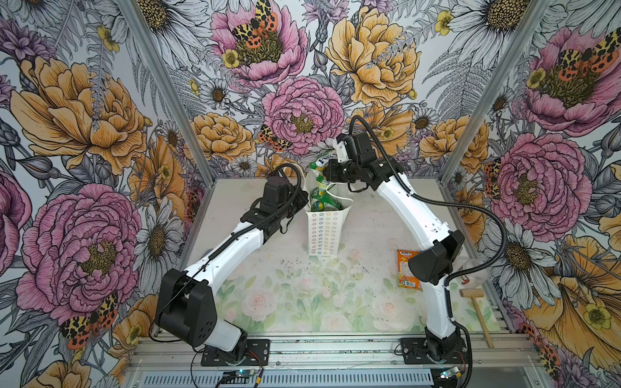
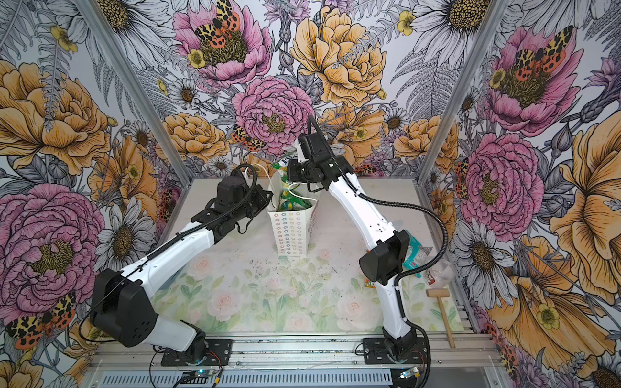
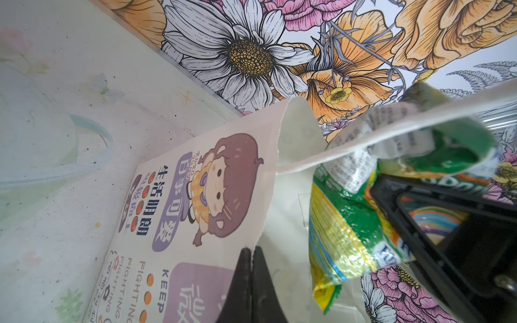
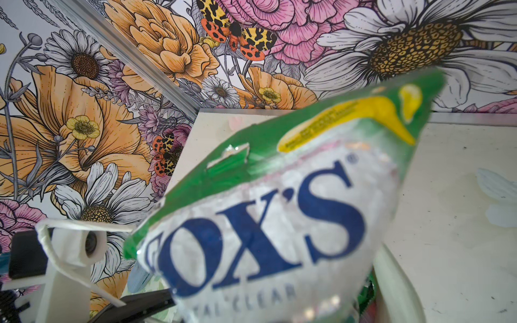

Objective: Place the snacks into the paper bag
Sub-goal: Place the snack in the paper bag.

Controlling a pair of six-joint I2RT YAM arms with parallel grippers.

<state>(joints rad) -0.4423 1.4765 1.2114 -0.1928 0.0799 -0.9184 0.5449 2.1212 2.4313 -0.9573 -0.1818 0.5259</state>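
The white paper bag (image 1: pixel 324 231) (image 2: pixel 290 235) stands upright at the back middle of the table, with green snack packets (image 1: pixel 319 201) (image 2: pixel 289 203) inside it. My left gripper (image 1: pixel 304 201) (image 2: pixel 268 196) (image 3: pixel 251 251) is shut on the bag's left rim, next to the cartoon face (image 3: pixel 221 184). My right gripper (image 1: pixel 327 174) (image 2: pixel 290 171) holds a green FOX'S packet (image 1: pixel 319 164) (image 4: pixel 279 209) just above the bag's mouth. That packet hides the right jaws in the right wrist view. An orange packet (image 1: pixel 408 268) and a teal packet (image 2: pixel 415 252) lie on the table by the right arm.
A small wooden mallet (image 1: pixel 477 309) (image 2: pixel 443 312) lies at the right front edge, and a clear plastic cup (image 2: pixel 443 272) sits behind it. Floral walls close in the table on three sides. The bag's cord handle (image 4: pixel 56 251) hangs loose near the left wrist.
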